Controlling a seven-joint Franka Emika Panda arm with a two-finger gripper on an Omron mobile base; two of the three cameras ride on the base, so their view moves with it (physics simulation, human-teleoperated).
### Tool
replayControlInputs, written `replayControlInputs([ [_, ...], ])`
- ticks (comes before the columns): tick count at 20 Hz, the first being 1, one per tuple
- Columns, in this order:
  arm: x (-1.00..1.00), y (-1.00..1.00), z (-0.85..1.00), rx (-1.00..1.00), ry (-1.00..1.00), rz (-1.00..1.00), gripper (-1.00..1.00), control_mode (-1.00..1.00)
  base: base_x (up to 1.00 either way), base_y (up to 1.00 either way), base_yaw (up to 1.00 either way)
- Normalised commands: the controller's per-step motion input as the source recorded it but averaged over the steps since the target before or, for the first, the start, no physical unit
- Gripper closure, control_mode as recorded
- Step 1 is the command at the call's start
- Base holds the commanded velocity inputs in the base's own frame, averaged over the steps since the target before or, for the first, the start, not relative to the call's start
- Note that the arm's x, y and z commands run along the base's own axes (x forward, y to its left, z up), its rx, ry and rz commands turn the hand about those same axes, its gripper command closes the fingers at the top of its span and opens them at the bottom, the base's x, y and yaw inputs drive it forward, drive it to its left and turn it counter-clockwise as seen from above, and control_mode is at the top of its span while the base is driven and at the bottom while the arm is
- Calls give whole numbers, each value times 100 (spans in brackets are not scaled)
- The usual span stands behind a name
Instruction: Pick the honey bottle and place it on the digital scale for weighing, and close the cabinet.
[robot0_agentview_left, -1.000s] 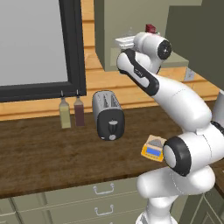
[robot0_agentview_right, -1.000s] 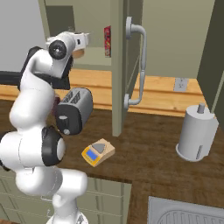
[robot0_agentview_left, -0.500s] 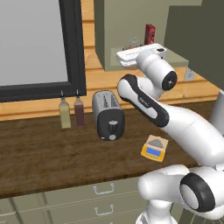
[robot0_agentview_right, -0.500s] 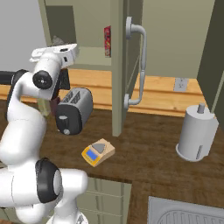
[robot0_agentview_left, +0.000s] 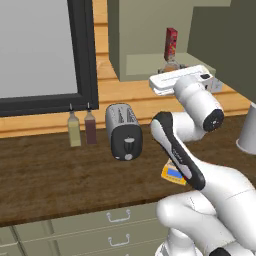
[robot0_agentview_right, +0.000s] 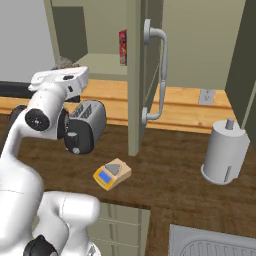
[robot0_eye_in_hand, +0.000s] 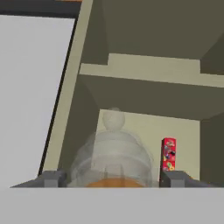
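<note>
Gripper (robot0_eye_in_hand: 109, 178) now carrying honey bottle (robot0_eye_in_hand: 112, 151) out of cabinet

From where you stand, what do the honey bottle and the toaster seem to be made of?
The honey bottle looks like clear, glossy plastic: ribbed, see-through walls with amber showing low inside and a pale top. The toaster looks like brushed metal, silver-grey with soft sheen, and has a black front panel, perhaps plastic. Being rendered, both are guesses.
</note>
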Motion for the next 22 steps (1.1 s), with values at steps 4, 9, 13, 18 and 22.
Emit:
replayControlInputs([
  [4, -80, -64, 0, 5, 21, -10, 100, -100, 0, 0, 0],
  [9, -35, -34, -23, -4, 18, 16, 100, -100, 0, 0, 0],
  [13, -2, -24, -58, -8, 20, 36, 100, -100, 0, 0, 0],
  [18, 1, 0, -87, -14, 17, 36, 100, -100, 0, 0, 0],
  [22, 9, 7, -88, -15, 14, 29, 100, -100, 0, 0, 0],
])
